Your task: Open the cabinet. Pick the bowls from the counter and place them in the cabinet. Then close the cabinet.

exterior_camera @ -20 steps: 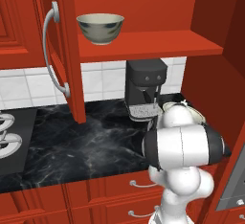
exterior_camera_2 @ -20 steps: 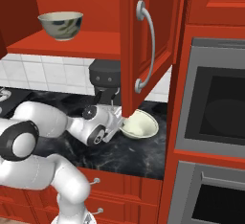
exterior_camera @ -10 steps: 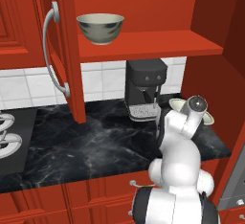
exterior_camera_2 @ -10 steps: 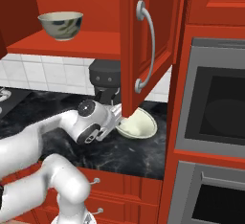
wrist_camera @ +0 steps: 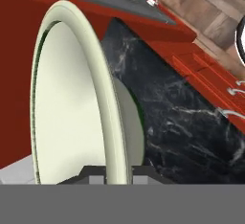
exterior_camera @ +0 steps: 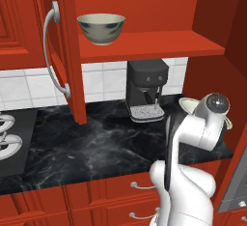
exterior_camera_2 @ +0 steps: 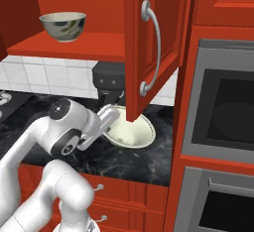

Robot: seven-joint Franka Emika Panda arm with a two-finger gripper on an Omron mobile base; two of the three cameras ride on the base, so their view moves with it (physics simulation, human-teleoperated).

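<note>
The cabinet [exterior_camera: 149, 44] [exterior_camera_2: 69, 47] stands open, both doors swung out. On its red shelf sits the deeper bowl [exterior_camera: 101, 28] [exterior_camera_2: 62, 26] with bluish marks. The shallow green-rimmed bowl [exterior_camera_2: 130, 131] [exterior_camera: 189, 105] [wrist_camera: 72, 98] is at the right end of the counter [exterior_camera: 87, 143] [exterior_camera_2: 129, 159], under the right door. My gripper [exterior_camera_2: 111, 117] [wrist_camera: 117, 170] is shut on its near rim, which runs up between the fingertips in the hand view. The bowl looks slightly tilted; I cannot tell whether it touches the counter.
A black coffee machine [exterior_camera: 146, 90] [exterior_camera_2: 110, 80] stands against the tiles just behind the bowl. The open right door [exterior_camera_2: 151, 47] hangs over the bowl; the left door [exterior_camera: 60, 51] juts out at left. An oven [exterior_camera_2: 218, 112] stands at right, drawers [exterior_camera: 140, 186] below.
The arm's elbow has swung down and the wrist round while the gripper stays shut on the shallow bowl's rim. The bowl has shifted.
</note>
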